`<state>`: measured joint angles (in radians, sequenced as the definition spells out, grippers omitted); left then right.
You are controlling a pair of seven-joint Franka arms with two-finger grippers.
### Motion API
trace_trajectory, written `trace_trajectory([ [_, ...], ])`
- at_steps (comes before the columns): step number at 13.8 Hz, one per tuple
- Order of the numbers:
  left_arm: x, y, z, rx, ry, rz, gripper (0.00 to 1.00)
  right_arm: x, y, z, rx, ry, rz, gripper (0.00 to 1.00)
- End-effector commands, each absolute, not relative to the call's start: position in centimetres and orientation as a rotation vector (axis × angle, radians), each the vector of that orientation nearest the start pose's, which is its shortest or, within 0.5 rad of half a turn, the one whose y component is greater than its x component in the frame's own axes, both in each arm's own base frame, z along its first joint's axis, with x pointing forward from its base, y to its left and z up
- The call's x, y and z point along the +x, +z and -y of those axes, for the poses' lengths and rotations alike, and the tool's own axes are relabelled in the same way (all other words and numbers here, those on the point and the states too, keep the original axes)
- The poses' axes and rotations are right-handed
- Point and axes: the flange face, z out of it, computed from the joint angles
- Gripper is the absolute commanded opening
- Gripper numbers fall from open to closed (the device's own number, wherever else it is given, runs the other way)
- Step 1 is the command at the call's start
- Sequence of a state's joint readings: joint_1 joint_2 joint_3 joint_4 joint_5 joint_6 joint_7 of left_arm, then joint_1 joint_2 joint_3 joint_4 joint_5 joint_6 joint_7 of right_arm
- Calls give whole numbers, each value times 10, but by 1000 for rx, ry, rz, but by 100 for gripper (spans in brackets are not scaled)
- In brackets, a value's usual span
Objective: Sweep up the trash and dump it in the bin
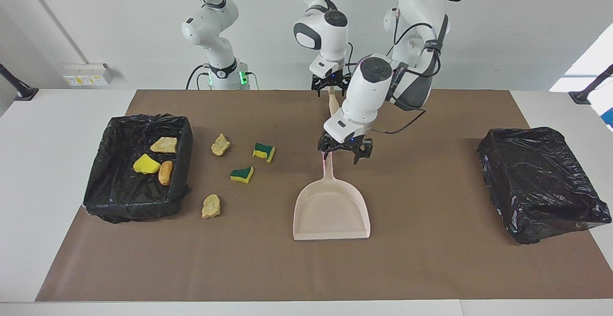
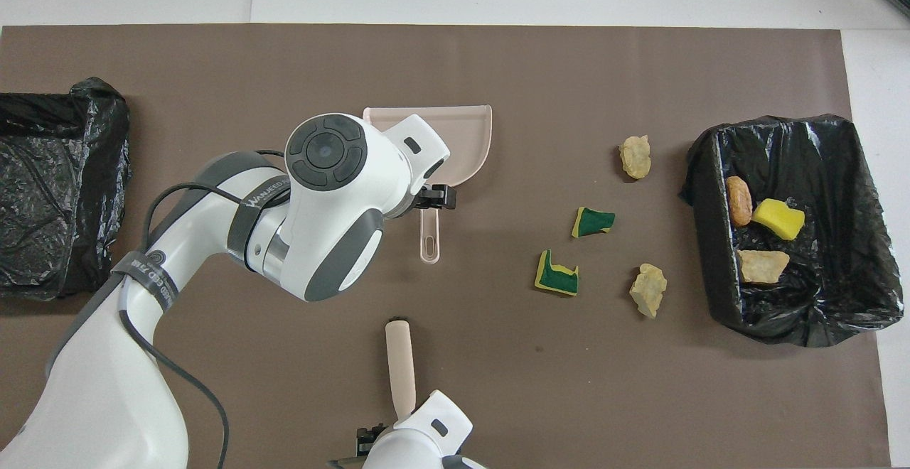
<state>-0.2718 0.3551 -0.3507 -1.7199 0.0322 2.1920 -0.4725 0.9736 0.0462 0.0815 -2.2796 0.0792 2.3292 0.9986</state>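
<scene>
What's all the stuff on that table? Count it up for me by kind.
Trash pieces: 7, with 3 in the bin and 4 loose on the mat
Black-lined bins: 2
Dustpan: 1
Hand brush: 1
Total: 11
</scene>
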Motion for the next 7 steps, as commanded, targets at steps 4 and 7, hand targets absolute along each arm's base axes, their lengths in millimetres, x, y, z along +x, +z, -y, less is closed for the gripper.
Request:
trace_trajectory([
  [4,558,362,377,-3259,-198,-160,100,230,334,-455,-3084,140,-33,94],
  [7,563,354,379,-3271,-210,-140,100,229,334,-455,-3085,146,-31,80],
])
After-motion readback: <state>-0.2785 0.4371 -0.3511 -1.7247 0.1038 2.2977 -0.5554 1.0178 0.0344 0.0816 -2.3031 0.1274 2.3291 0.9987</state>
